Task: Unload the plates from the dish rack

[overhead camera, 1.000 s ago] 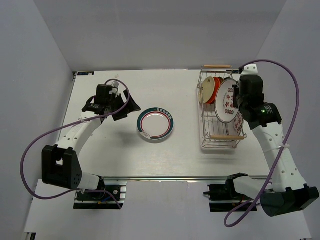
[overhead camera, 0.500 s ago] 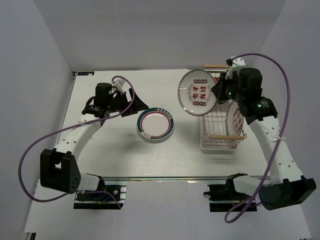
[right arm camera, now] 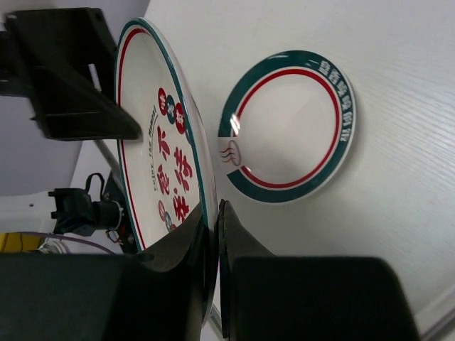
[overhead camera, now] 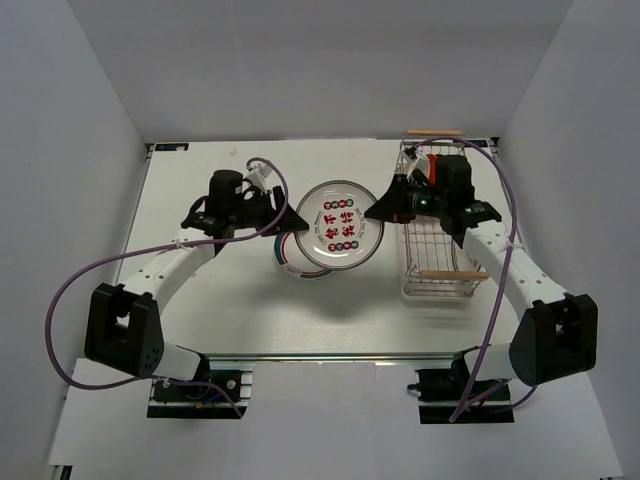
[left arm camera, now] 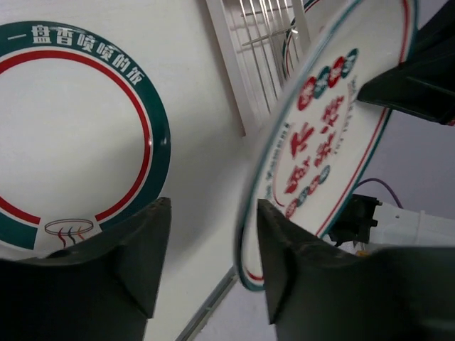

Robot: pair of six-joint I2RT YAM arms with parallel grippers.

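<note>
The right fingers (right arm camera: 249,298) are clamped on the rim of the red-marked plate (overhead camera: 340,228), holding it tilted in the air over the middle of the surface (overhead camera: 300,325), left of the rack (overhead camera: 426,250). Its marked face is turned up toward the top camera.

The left fingers (left arm camera: 135,256) stand apart at the plate's left edge. In the left wrist view the rim lies between them, close beside one finger, with a clear gap to the other; whether that finger touches the rim is hard to tell.

Below the held plate, the ringed plate (overhead camera: 288,262) lies flat on the surface, partly covered from above.

The rack sits at the right of the surface. At its far end, partly hidden by the right arm, is what looks like an orange-red plate (overhead camera: 432,162).
</note>
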